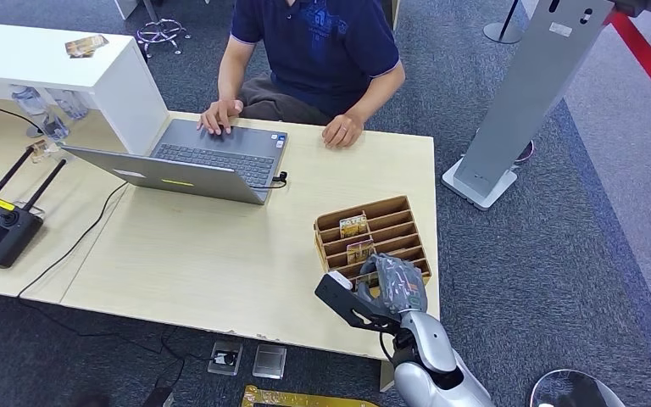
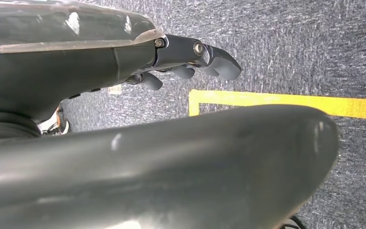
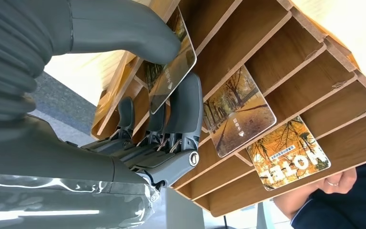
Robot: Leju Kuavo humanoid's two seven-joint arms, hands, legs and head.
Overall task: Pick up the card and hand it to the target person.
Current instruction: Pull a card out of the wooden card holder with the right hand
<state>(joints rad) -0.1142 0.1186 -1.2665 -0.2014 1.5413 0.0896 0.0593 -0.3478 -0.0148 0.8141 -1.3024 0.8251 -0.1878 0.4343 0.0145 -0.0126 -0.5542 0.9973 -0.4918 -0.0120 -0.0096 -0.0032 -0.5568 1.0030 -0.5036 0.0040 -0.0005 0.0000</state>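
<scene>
The right hand [image 1: 387, 284] rests on the wooden card rack [image 1: 403, 222] near the table's [image 1: 220, 254] right front corner, facing the seated person [image 1: 314, 51].

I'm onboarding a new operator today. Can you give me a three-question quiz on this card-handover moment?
1. True or false: the robot's right hand pinches a glossy autumn-picture card at the slotted wooden card rack.
2. Besides the pinched card, how many cards stand in the rack? A) none B) two C) five
3. Fill in: the seated person in the navy polo shirt rests one hand on the open grey ______.

Key: 1 true; 2 B; 3 laptop.
</scene>
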